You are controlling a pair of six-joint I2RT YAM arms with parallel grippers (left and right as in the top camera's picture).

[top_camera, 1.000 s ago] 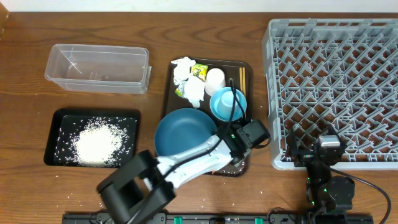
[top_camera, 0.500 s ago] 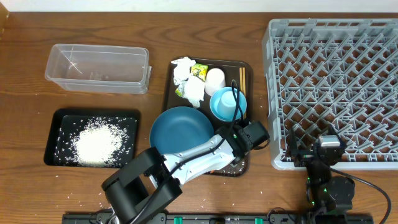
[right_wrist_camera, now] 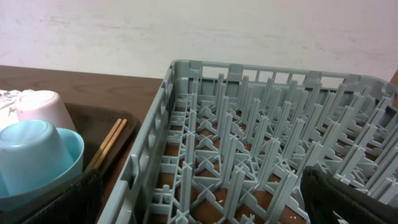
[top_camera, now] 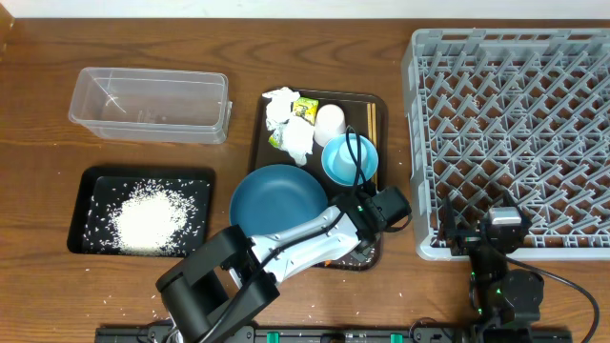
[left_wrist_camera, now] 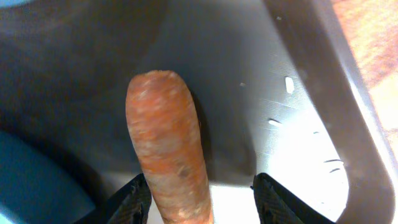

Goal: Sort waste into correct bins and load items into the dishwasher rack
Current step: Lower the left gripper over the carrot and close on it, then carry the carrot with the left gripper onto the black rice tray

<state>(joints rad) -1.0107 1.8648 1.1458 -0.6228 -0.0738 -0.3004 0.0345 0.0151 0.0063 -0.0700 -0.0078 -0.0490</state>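
Straddling, with the left gripper point(left_wrist_camera: 205, 198) about half open and holding nothing, the small orange carrot point(left_wrist_camera: 166, 143) lying on the brown serving tray point(left_wrist_camera: 249, 74) at lower centre of the wrist frame, pointing straight up-frame between the fingers, sitting nearer the frame-left one.

A carrot point(left_wrist_camera: 166, 149) shows dull, rough orange skin, blotched pale, against a smooth dark tray point(left_wrist_camera: 249, 74) with a soft sheen and fine scratches. Elsewhere: a matt grey plastic rack point(top_camera: 505, 36), a glossy clear plastic container point(top_camera: 150, 74), crumpled white paper napkins point(top_camera: 297, 141), bare wooden chopsticks point(right_wrist_camera: 107, 144) and a grained, polished wooden table point(top_camera: 143, 38).
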